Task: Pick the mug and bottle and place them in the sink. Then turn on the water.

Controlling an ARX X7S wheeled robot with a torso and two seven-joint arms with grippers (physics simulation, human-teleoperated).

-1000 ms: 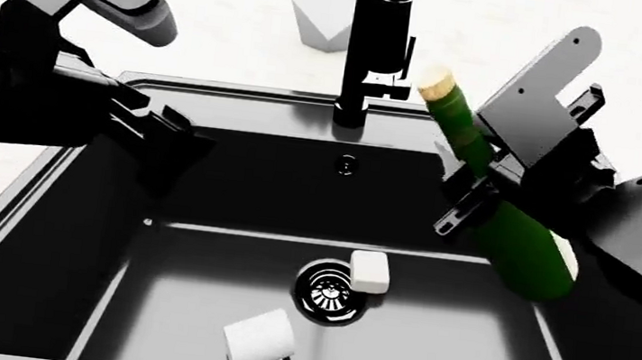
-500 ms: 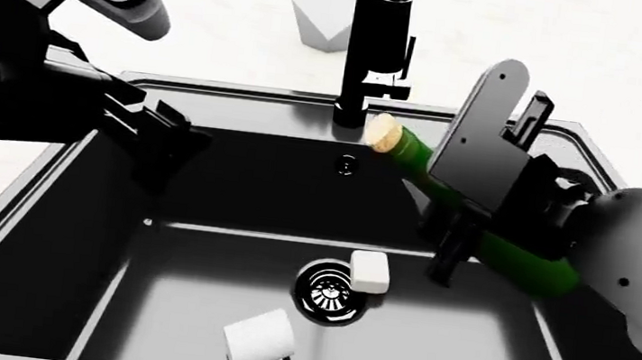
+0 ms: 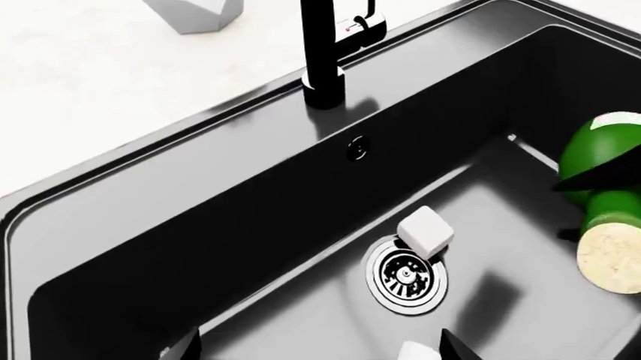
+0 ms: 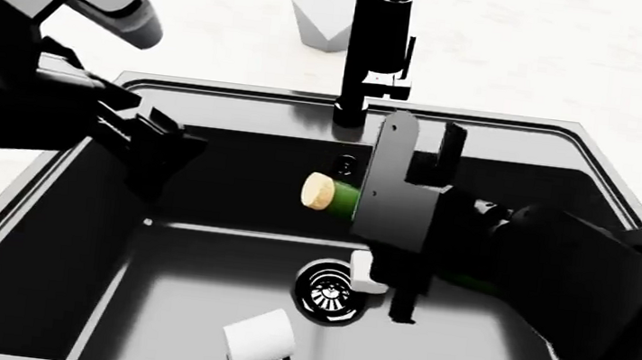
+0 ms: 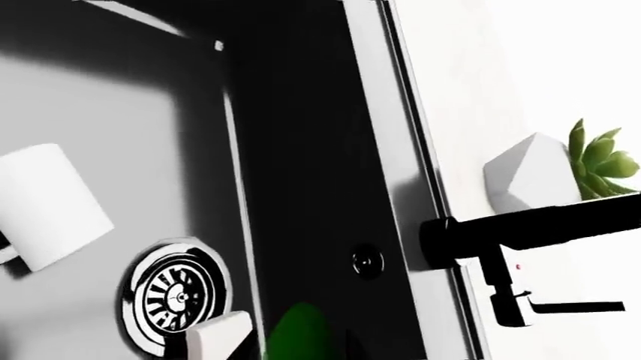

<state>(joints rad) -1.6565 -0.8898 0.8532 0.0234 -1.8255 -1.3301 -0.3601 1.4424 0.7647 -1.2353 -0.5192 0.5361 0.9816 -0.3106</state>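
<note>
I'm holding the bottle (image 4: 332,196) pinched in my right gripper (image 4: 402,235), lying level over the sink (image 4: 246,99), left gripper (image 4: 161,148) spread

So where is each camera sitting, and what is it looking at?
Left wrist view: rides the left arm above the sink, looking down at the faucet, drain and bottle; only dark end effector tips show.
Head view: from the robot's head, looking down; both arms show, left end effector and right end effector.
Right wrist view: rides the right arm over the basin, seeing the mug; no arm shows.
All three share the drain.
</note>
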